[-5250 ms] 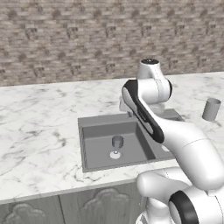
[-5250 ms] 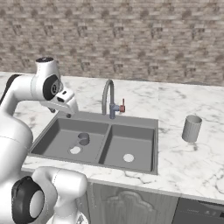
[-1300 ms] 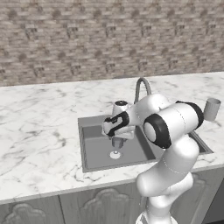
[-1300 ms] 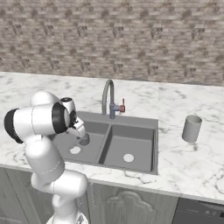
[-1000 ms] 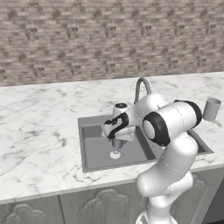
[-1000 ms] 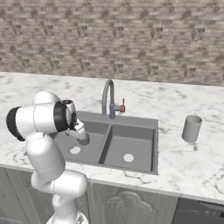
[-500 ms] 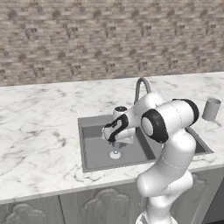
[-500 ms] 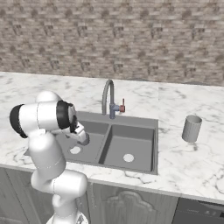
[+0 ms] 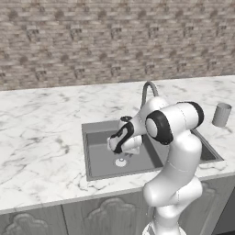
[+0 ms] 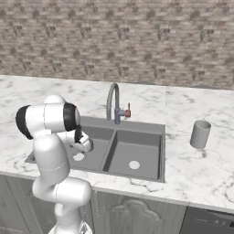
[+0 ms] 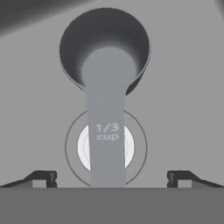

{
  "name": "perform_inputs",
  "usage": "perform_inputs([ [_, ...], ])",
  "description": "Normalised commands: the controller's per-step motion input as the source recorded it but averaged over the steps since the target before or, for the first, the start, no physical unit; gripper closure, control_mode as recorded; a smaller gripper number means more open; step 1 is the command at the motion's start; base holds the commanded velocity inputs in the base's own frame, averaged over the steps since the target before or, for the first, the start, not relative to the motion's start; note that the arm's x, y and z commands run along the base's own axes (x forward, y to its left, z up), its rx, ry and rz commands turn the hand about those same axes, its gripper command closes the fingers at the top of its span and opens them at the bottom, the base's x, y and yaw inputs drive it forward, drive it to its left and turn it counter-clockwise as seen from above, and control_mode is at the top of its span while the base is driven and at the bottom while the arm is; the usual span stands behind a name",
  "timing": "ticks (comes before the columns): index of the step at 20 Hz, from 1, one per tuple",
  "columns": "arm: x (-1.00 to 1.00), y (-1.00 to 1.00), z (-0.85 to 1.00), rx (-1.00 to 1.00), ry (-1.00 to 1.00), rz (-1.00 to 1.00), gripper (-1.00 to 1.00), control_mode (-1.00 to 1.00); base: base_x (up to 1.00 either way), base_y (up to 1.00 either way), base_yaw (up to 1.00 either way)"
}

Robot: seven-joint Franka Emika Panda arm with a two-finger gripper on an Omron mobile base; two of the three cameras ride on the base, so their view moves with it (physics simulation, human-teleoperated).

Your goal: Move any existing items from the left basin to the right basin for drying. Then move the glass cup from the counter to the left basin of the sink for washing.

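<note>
We see the measuring cup [image 11: 106,87] lying in the left basin [image 9: 98,153] over its drain [image 11: 127,146], the tumbler [image 10: 199,134] on the worktop [image 10: 201,173] right of the sink [image 10: 157,130].

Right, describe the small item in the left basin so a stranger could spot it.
Find the dark double sink set in the white marble counter and look into its left basin. A small grey measuring cup sits there, its flat handle crossing the round white drain. Unlike the tall straight tumbler on the counter, it has a handle marked "1/3 cup".
</note>
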Motion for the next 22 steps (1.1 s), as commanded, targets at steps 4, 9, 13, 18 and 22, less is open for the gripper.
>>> perform_inputs([
  [4,0.15,0.0,-0.24,0.0,0.0,0.0,-1.0,-1.0,0.0,0.0,0.0],
  [9,0.13,0.0,-0.19,0.0,-0.01,0.0,-1.0,-1.0,0.0,0.0,0.0],
  [13,0.17,0.0,-0.22,0.0,0.0,0.0,-1.0,-1.0,0.0,0.0,0.0],
  [18,0.09,0.01,-0.16,0.0,0.01,0.0,1.0,-1.0,0.0,0.0,0.0],
  [22,0.0,0.0,0.0,0.0,0.0,0.0,1.0,-1.0,0.0,0.0,0.0],
])
